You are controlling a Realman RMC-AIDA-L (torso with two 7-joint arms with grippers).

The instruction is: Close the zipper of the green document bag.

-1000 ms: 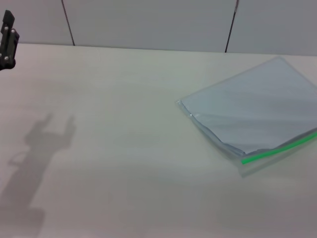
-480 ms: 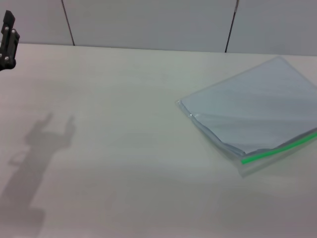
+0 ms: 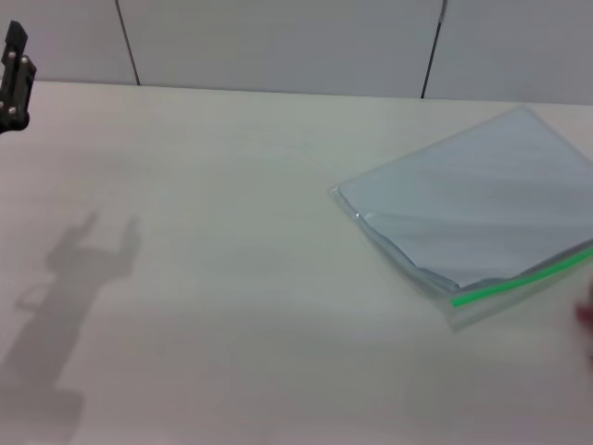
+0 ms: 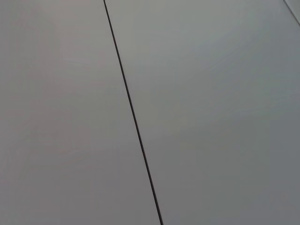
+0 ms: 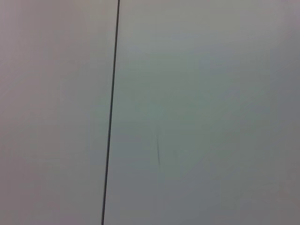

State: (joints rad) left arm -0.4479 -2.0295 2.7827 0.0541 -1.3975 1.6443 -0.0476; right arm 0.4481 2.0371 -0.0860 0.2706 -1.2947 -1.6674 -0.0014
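The green document bag [image 3: 473, 213] lies flat on the table's right side, a translucent pale blue-grey pouch turned at an angle. Its zipper [image 3: 519, 280] is a bright green strip along the near edge, running off the right border of the head view; I see no slider tab. My left gripper [image 3: 14, 79] hangs at the far left edge, high above the table and far from the bag. My right gripper is out of view. Both wrist views show only grey wall panels.
The white table [image 3: 232, 278] stretches wide between the left arm and the bag. The left arm's shadow [image 3: 69, 278] falls on its left side. A faint blurred shape [image 3: 584, 315] touches the right edge near the zipper; what it is does not show.
A faint blurred shape has appeared at the right edge of the head view beside the zipper. The bag and the left arm have not moved.
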